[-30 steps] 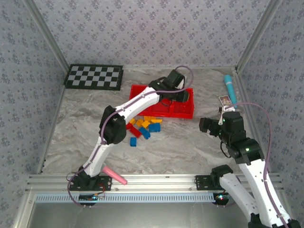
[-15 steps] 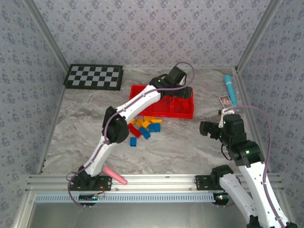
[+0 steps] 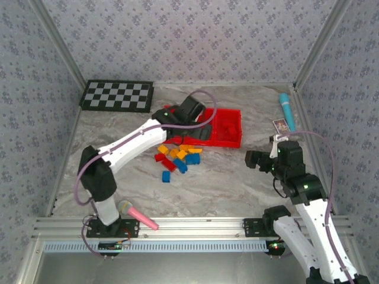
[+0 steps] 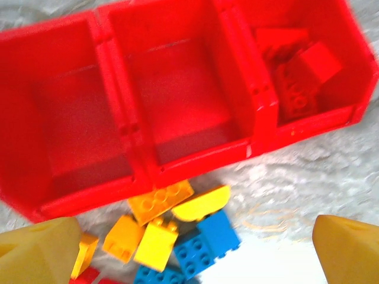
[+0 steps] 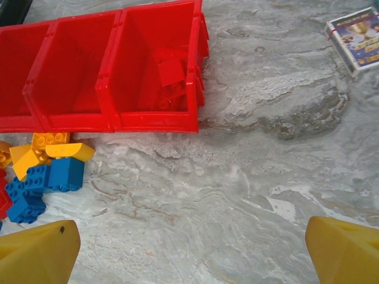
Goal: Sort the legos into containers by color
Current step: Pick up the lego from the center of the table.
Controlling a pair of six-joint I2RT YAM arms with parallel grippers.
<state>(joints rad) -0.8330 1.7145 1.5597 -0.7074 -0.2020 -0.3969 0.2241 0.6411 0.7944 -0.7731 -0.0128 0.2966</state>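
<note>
Left wrist view: the left hand [image 4: 192,251] hangs released and empty over loose legos [image 4: 172,228] on the desk [image 4: 296,189], just beside the tray [image 4: 260,103]. Red bricks [image 4: 299,71] lie in its right compartment. The right hand [image 5: 189,251] is released as well. The card [image 5: 357,39] has print too small to read.

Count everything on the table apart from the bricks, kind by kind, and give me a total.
red tray, three compartments: 1
checkered board: 1
pink-handled toy microphone: 1
teal stick-shaped toy: 1
small printed box: 1
Total: 5
</note>
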